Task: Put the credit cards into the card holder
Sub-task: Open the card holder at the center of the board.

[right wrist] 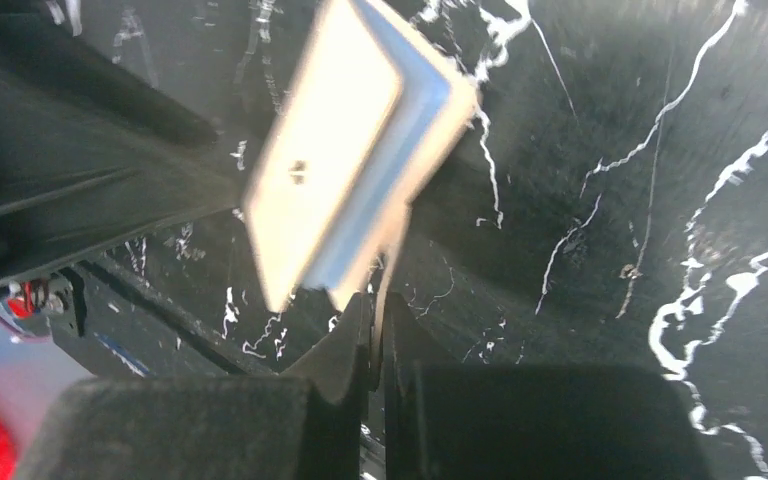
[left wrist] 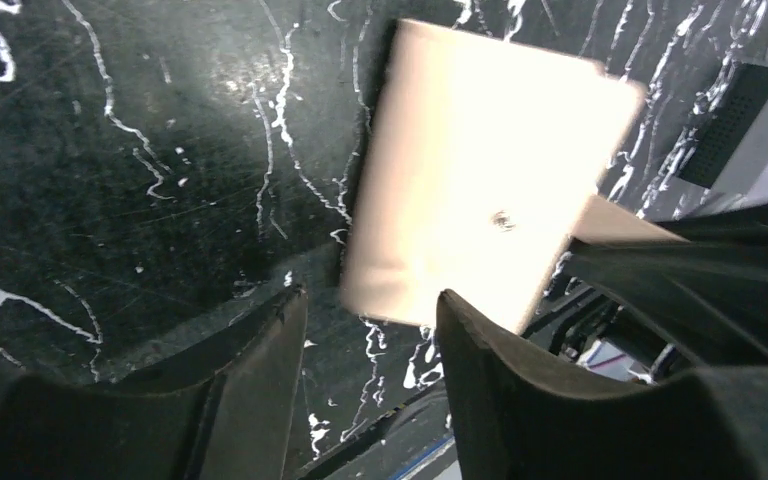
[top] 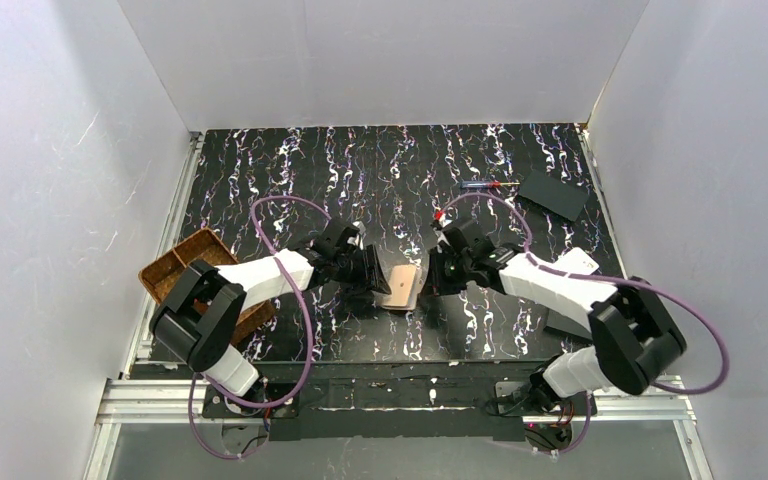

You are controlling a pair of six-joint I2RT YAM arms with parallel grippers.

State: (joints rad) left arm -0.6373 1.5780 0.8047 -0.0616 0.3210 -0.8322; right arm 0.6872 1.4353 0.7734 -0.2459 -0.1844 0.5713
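Observation:
The beige card holder [top: 401,287] is held off the black mat between my two grippers. In the right wrist view the card holder [right wrist: 320,170] stands tilted and partly folded open. A pale bluish layer [right wrist: 385,185], perhaps one of the credit cards, shows between its leaves. My right gripper [right wrist: 377,305] is shut on a thin tan leaf of the holder. My left gripper [left wrist: 370,305] is open, with the holder's [left wrist: 470,190] lower edge just beyond its fingertips and nothing between them. From above, the left gripper [top: 375,272] and right gripper [top: 432,274] flank the holder. No loose credit cards are in view.
A brown woven tray [top: 192,272] sits at the left table edge beside the left arm. A black plate [top: 552,194] and a small pen-like tool [top: 482,185] lie at the back right. A white box [top: 582,262] and a dark plate [top: 570,324] lie by the right arm.

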